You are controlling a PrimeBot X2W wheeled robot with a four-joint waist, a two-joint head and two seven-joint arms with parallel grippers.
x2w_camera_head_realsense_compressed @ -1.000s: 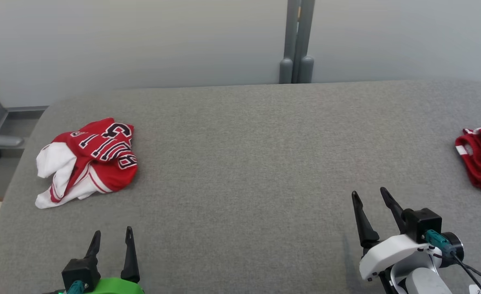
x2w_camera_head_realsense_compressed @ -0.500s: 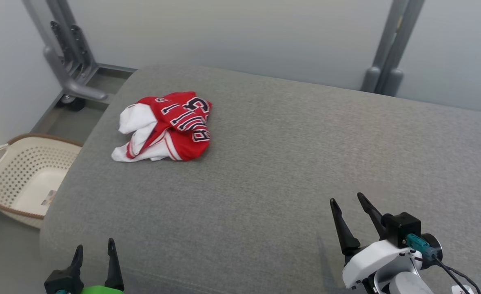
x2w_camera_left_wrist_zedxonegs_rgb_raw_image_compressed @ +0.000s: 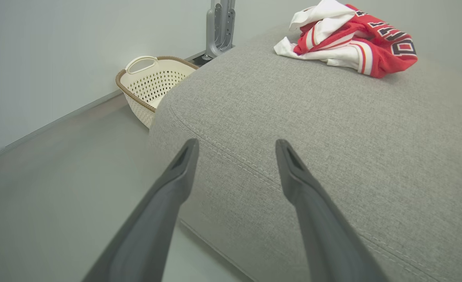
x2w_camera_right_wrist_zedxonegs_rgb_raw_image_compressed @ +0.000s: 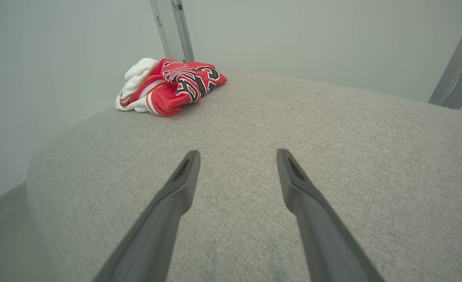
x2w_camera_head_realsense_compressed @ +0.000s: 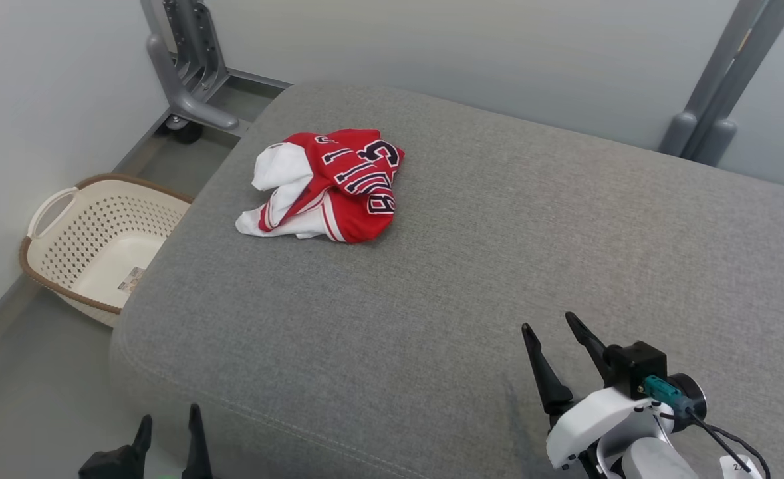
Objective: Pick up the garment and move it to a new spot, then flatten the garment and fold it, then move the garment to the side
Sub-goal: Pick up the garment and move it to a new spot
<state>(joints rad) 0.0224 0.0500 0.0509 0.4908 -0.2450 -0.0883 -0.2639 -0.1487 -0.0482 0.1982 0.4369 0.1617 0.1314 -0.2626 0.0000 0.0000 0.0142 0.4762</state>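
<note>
Step in hand: pick-up, not yet begun. The garment (x2w_camera_head_realsense_compressed: 325,186), a red and white jersey, lies crumpled in a heap on the far left part of the grey padded surface (x2w_camera_head_realsense_compressed: 498,239), near its left edge and well apart from both claws.

Left gripper (x2w_camera_head_realsense_compressed: 169,414): fingers spread wide, nothing between them, hanging at the near left corner of the surface. Right gripper (x2w_camera_head_realsense_compressed: 548,321): fingers also spread wide, empty, over the near right part.

Judgement on the grasp: the left arm looks the closer reach. Come down on a raised fold of the heap, not a thin trailing white edge, and close on several layers so the cloth lifts whole. Keep the lift away from the left edge, or a sleeve may slide off.

Containers: a cream perforated basket (x2w_camera_head_realsense_compressed: 92,229) stands on the floor, left of the surface. It holds only a small paper label (x2w_camera_head_realsense_compressed: 130,280) on its bottom, no cloth.
</note>
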